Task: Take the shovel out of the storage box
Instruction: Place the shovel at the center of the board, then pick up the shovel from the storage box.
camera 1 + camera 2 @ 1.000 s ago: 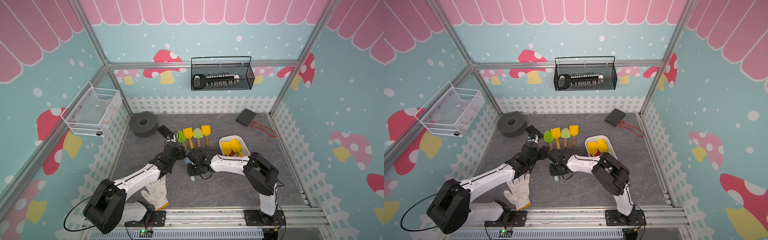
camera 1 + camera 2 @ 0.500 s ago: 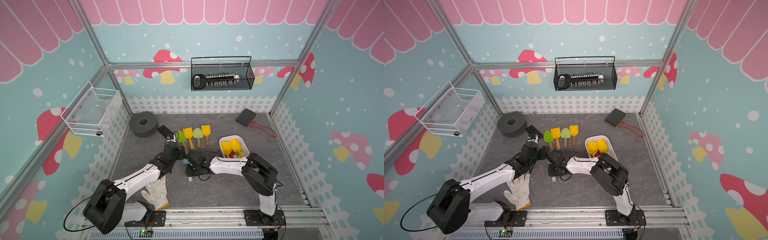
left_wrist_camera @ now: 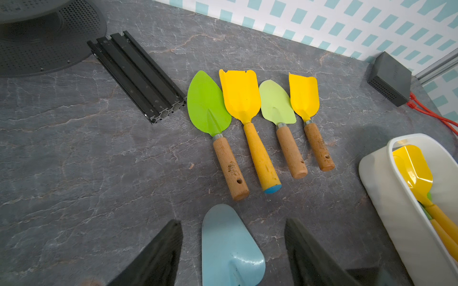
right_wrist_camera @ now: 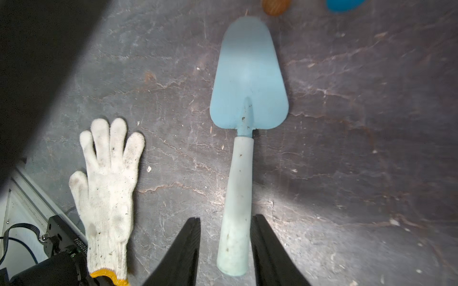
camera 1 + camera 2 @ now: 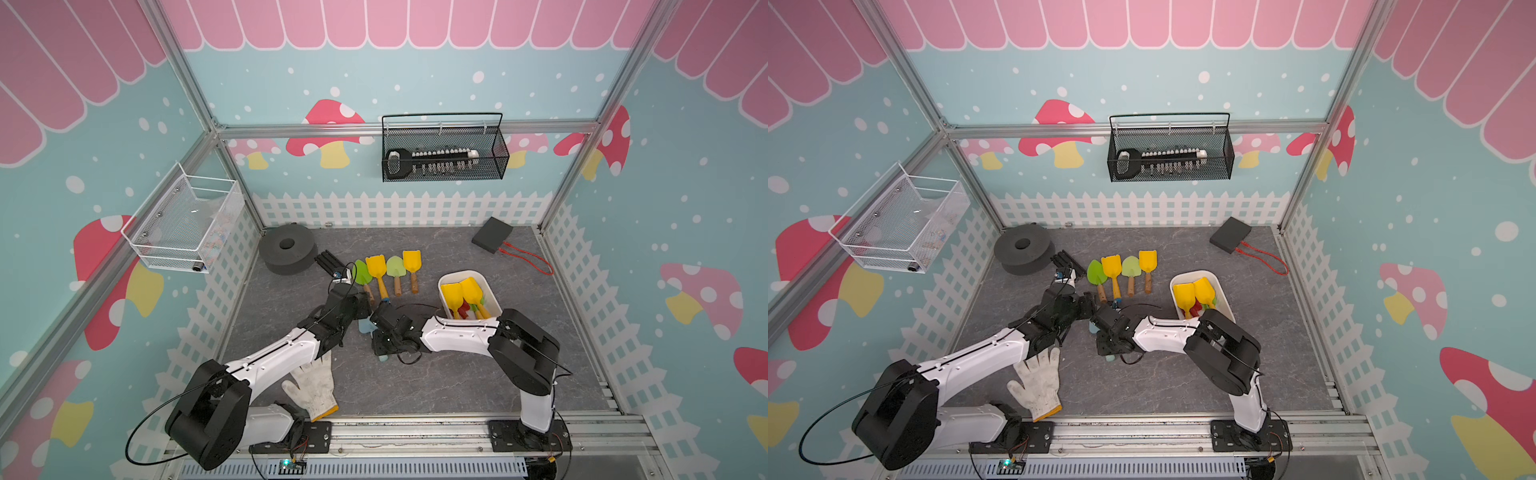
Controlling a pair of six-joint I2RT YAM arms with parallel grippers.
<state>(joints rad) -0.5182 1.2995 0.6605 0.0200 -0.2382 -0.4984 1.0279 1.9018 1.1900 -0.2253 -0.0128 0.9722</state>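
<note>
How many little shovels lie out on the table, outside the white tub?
5. Four lie in a row: green shovel, large yellow shovel, pale green shovel, small yellow shovel. The blue shovel lies nearer the front, handle between the right jaws. None looks hidden.

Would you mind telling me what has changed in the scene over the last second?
The right gripper opened and let go of the light blue shovel, which lies flat on the table with the jaws astride its handle; the gripper also seems to have edged slightly toward the left arm. Unchanged: the left gripper open over the blade, the four shovels in a row, the storage box, the glove.
</note>
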